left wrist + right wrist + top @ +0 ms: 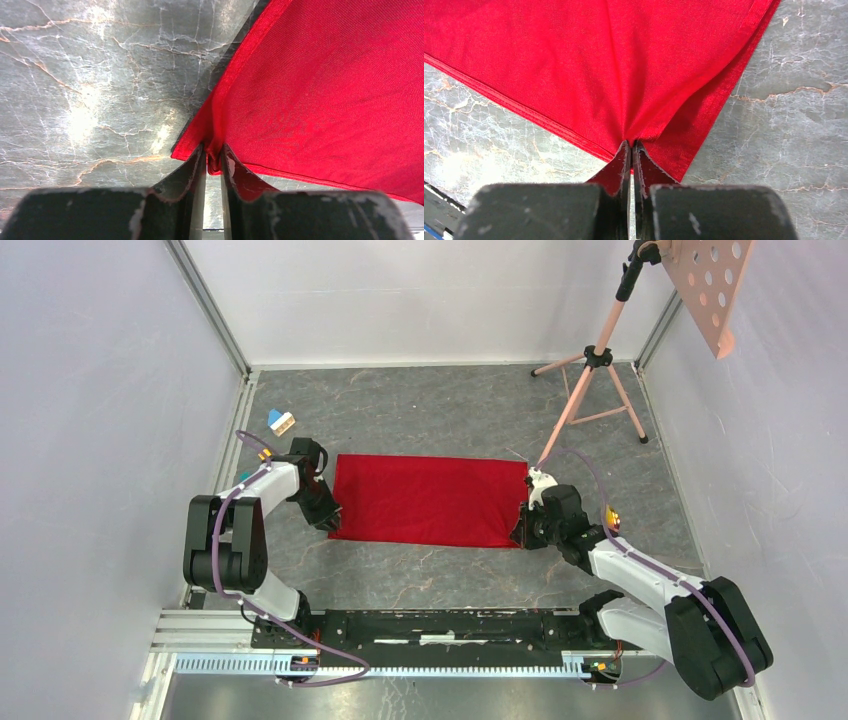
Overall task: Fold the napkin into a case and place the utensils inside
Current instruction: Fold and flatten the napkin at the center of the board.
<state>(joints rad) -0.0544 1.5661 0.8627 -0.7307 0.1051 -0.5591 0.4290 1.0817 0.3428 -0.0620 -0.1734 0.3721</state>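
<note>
Grey marbled surface (450,570) carries the red napkin (430,500), spread flat between both arms, 2 layers showing at its right end. Left jaws clench its near-left corner, right jaws its near-right corner. A small block (281,421) lies well apart.

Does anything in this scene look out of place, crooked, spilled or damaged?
Nothing looks damaged or spilled. The napkin lies as a straight rectangle, its near corners pinched by the left tool and the right tool. Only a small coloured block at the far left seems stray.
</note>
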